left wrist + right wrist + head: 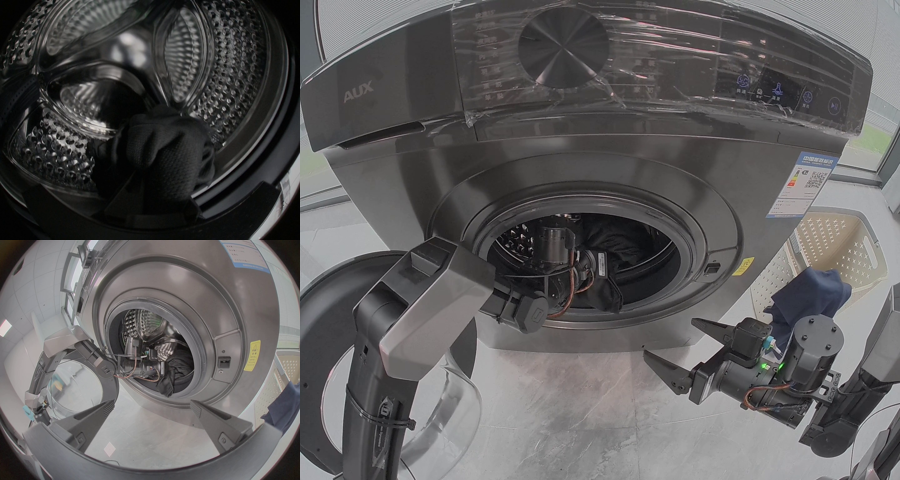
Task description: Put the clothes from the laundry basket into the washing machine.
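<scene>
My left tool (600,278) sits in the drum (231,78) of the washing machine (425,181). It is pinched on a black garment (168,150), which bunches just ahead of it and hangs down from it. My right tool (670,339) is spread wide and empty, outside the opening and above the floor (581,400). Beside it, a blue garment (809,300) drapes over the laundry basket (844,244).

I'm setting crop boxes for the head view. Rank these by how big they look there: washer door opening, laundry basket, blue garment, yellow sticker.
1. door opening
2. laundry basket, though the washer hides part of it
3. blue garment
4. yellow sticker
</scene>
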Controlling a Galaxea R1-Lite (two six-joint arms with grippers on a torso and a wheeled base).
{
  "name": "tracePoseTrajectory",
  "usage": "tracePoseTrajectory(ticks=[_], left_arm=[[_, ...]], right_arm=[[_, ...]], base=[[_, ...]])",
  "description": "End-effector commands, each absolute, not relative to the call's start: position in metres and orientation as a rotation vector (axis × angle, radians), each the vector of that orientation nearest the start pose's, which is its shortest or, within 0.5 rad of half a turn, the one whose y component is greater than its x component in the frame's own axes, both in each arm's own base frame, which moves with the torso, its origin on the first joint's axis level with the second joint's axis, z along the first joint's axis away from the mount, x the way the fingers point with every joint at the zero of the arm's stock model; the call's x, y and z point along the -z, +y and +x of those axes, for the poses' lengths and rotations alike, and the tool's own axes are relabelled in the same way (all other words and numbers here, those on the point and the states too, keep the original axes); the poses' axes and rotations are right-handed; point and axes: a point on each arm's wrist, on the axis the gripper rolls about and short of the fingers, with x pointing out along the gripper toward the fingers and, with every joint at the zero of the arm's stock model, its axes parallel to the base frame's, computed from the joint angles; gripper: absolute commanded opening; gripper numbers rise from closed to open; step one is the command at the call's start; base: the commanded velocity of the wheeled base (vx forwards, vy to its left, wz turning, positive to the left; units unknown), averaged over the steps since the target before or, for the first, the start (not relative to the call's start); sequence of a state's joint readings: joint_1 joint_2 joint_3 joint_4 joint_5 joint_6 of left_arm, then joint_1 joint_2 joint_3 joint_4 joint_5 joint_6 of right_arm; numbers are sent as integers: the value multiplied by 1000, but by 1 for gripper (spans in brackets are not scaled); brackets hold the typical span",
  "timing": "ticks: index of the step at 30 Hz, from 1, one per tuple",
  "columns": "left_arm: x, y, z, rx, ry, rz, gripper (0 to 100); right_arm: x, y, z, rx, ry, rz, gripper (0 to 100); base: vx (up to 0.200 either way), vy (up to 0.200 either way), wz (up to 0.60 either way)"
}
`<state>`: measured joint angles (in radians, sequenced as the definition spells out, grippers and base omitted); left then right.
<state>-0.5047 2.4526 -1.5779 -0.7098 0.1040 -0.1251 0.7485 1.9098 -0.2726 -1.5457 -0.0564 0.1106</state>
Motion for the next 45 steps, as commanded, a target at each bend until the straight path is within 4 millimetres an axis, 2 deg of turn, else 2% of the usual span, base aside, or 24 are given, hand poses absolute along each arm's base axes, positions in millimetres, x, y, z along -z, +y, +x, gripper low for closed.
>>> tracePoseTrajectory(ticks=[1,8,14,15,21,25,28,32,33,39,45], left_arm=[[-95,-246,462,334,88,-125,0],[-108,-253,481,291,-67,-204,0],[-102,-257,487,284,-102,-214,0],[-100,-257,487,284,-104,-212,100],[-102,-258,483,288,-103,-218,100],[-102,-251,463,298,-6,-174,100],[-93,-250,443,351,125,-127,100],[-84,-250,442,358,159,-114,100],[-76,-251,444,357,169,-103,0],[-66,-255,460,346,146,-107,0],[-89,-259,481,297,5,-168,0]], right_arm=[[-96,181,198,-683,114,74,100],[-97,180,198,-682,111,75,100],[-97,180,198,-679,111,75,100],[-97,179,198,-677,111,75,100],[-96,179,199,-677,114,74,100],[-96,180,198,-682,114,74,100],[-96,180,198,-683,113,74,100],[-96,181,197,-688,113,74,100],[-97,181,197,-690,112,75,100],[-98,182,197,-689,104,78,100],[-99,183,198,-690,100,80,100]], base=[[0,0,0],[0,0,0],[0,0,0],[0,0,0],[0,0,0],[0,0,0],[0,0,0],[0,0,0],[0,0,0],[0,0,0],[0,0,0]])
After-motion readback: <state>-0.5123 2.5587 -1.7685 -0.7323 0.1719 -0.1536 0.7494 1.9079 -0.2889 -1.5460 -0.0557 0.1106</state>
